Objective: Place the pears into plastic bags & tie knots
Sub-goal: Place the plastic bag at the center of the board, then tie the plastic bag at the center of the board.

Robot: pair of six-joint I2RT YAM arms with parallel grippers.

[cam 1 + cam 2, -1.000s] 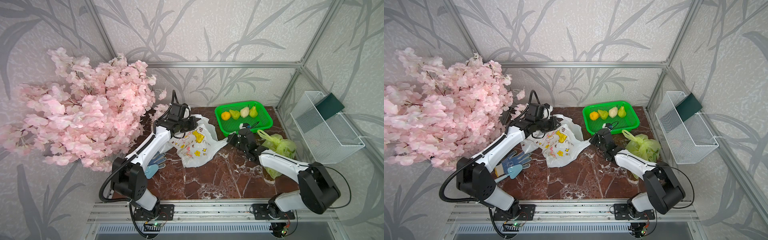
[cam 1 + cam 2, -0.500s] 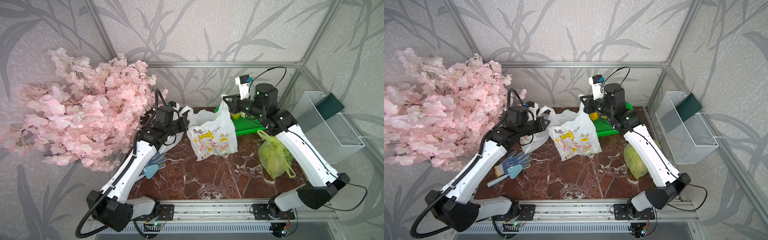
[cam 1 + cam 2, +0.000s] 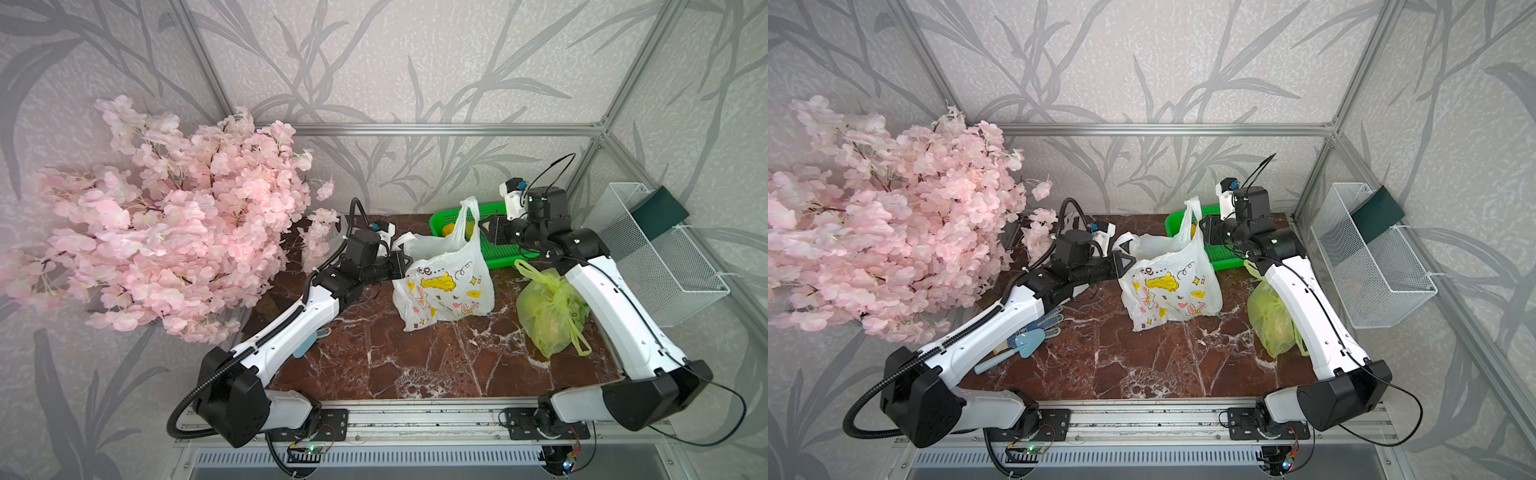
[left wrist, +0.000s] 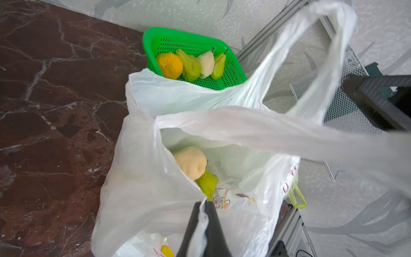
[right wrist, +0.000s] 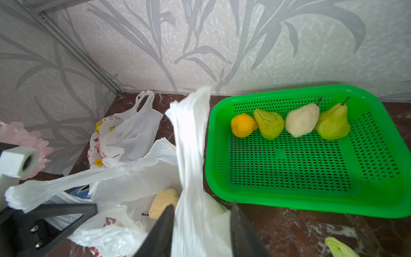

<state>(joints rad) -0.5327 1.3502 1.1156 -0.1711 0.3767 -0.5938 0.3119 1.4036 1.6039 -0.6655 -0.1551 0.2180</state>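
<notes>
On the tabletop (image 3: 415, 365), dark red marble w/ white veins, boxed in by leaf-print walls (image 3: 415, 62) and an alu frame (image 3: 415, 129), as seen in both top views. Pink blossom branch (image 3: 174, 232) spills in on the robot's left. White wire basket (image 3: 665, 266) hangs on the wall at its right. White bag (image 3: 444, 286) stands mid-table betw. the two arms. Yellow-green bag (image 3: 548, 320) sits near it, beside the right arm. Green basket (image 3: 500, 251) is at the back, behind the white bag. Left gripper (image 3: 402, 266) is at the bag's rim, and right gripper (image 3: 484, 230) hangs by the upright handle (image 3: 469, 208). Glove (image 3: 1046, 322) and trowel (image 3: 1027, 345) lie beside the left arm in a top view.

Left wrist view: left gripper (image 4: 202, 208) has its fingers pressed together, a thin strip of the white bag's rim pinched betw. them. Bag mouth gapes, 2 inside: cream pear (image 4: 191, 162) and green pear (image 4: 208, 182), touching. Beyond it the green basket holds 4 in a row: 1 orange fruit (image 4: 170, 65), then 3 basket pears (image 4: 206, 63), 2 green and 1 cream.

Right wrist view: right gripper (image 5: 201, 205) has its fingers spread apart, w/ the blurred handle running up betw. them, not squeezed. 4 fruits in the green basket here too. Bags counted: 3. There's this one, a second white bag (image 5: 129, 131) slumped by the wall corner, and a tip of the yellow-green bag.
</notes>
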